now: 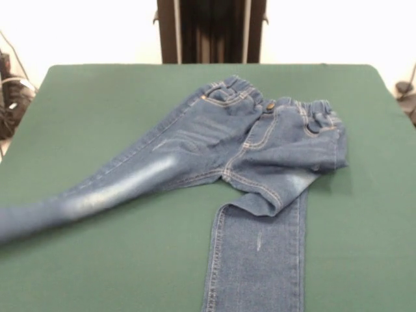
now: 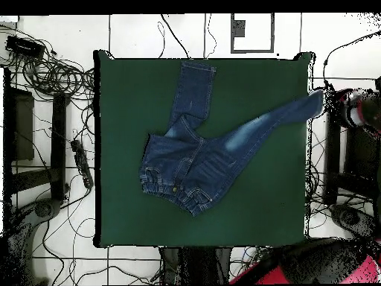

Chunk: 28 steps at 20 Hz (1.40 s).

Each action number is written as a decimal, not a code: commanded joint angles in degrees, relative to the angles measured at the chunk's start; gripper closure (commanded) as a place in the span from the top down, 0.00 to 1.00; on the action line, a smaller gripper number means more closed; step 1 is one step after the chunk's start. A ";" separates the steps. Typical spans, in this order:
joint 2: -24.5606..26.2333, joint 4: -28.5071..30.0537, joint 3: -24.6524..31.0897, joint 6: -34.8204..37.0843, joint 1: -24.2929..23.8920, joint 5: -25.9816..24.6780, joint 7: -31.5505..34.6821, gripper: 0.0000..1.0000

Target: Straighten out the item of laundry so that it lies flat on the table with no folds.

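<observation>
You are looking at a pair of blue jeans (image 1: pixel 247 140) that is lying around the middle of the green table (image 1: pixel 97 84), with the elastic waistband (image 1: pixel 273 104) toward the robot's side. One leg (image 1: pixel 110 188) is spreading long toward a side edge of the table, and its cuff is lifted at that edge. The other leg (image 1: pixel 260 260) is running toward the far edge, but at the hip the cloth is doubling over itself, so a fold (image 1: pixel 273 198) is covering the top of this leg.

The gripper is showing only in the overhead view, at the side edge of the table, with its fingers closed on the cuff of the long leg.

I judge that the step in hand is to lay the long leg out flat. For doing it well, you should be keeping hold of the cuff and drawing it sideways away from the crotch, low over the table, so the rest is not dragging. Release only when the leg is lying flat.
</observation>
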 commanded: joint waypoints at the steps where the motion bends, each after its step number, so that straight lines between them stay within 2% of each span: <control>1: -1.98 8.86 9.31 0.03 1.37 -0.06 -20.23 1.00; 12: -1.92 8.48 7.91 1.20 2.76 -0.11 -16.82 1.00; 21: -0.84 5.87 6.12 2.87 6.54 -0.30 -11.39 1.00; 28: -1.72 4.83 6.34 6.77 9.99 -0.58 -13.88 1.00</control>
